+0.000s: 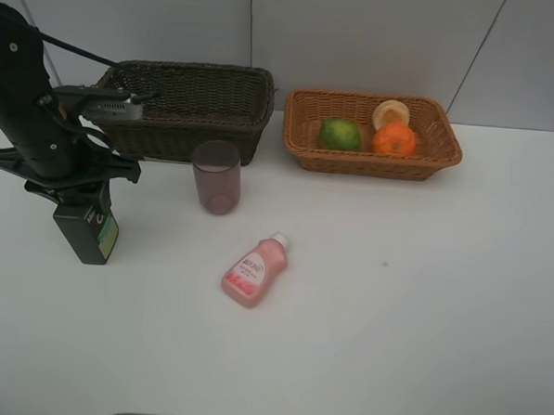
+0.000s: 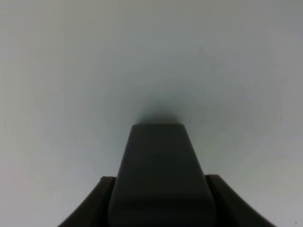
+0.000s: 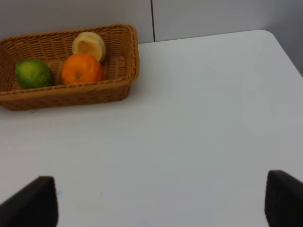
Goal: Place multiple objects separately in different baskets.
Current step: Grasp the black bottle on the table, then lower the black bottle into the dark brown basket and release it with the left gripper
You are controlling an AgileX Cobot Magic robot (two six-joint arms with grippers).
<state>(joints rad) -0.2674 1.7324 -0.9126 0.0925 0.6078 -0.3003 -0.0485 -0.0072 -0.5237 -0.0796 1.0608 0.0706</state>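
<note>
Left tool [image 1: 80, 202]: closed on the dark green bottle [image 1: 90, 235], jaws pressed on either side of its top. Bottle roughly upright, leaning a little, close to the left edge of the bench [image 1: 421, 299]. Cannot tell whether its base touches the surface. The left wrist view shows the bottle's dark top in its lower middle, with one dark finger [image 2: 97, 201] on each flank.

Right tool [image 3: 158, 205]: open, its two fingers wide apart with only bare bench between them. It is not seen from the high camera.

Dark basket [image 1: 188, 138]: at the far edge, left of middle. What is inside cannot be made out.

Tan basket [image 1: 372, 164]: at the far edge, right of middle, close beside the dark one. It holds three fruits. The lime [image 1: 339, 134] is on its left side and the orange [image 1: 394, 139] on its right. A pale yellow fruit [image 1: 391, 113] sits just behind the orange, touching it.

Cup [image 1: 216, 176]: upright on the bench, just in front of the dark basket's right end.

Pink bottle [image 1: 253, 271]: lying on its side near the middle of the bench, white cap pointing toward the far edge, apart from the cup.
</note>
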